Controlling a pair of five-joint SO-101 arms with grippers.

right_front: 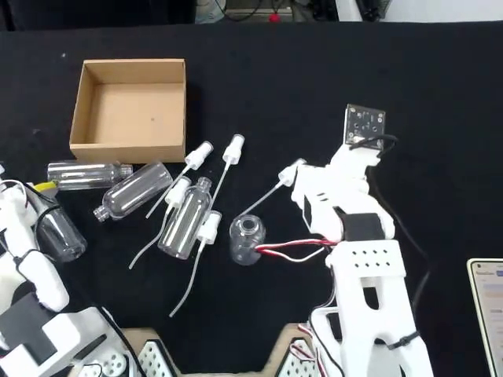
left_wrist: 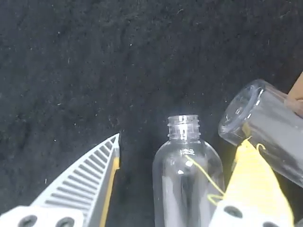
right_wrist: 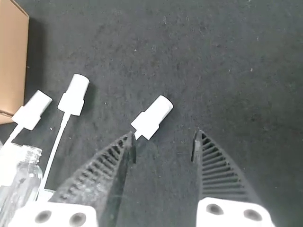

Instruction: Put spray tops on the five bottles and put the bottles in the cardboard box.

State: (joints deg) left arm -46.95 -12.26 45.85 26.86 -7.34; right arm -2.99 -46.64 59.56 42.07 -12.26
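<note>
Starting: five bottles (right_front: 187, 216) uncapped, spray tops (right_front: 199, 155) loose, all beside cardboard box (right_front: 126, 149), none inside | left jaws spread around bottle (left_wrist: 187, 175) | right jaws spread at spray top (right_wrist: 151, 117)

I take this for a robotics lab bench: a table (right_front: 259, 78) draped in black cloth, 2 white plastic arms at its near edge, one left (right_front: 31, 275) and one right (right_front: 369, 275), exposed wiring (right_front: 291, 250), cables (right_front: 259, 9) along the far edge, and a lit screen (right_front: 487, 306) near right.
</note>
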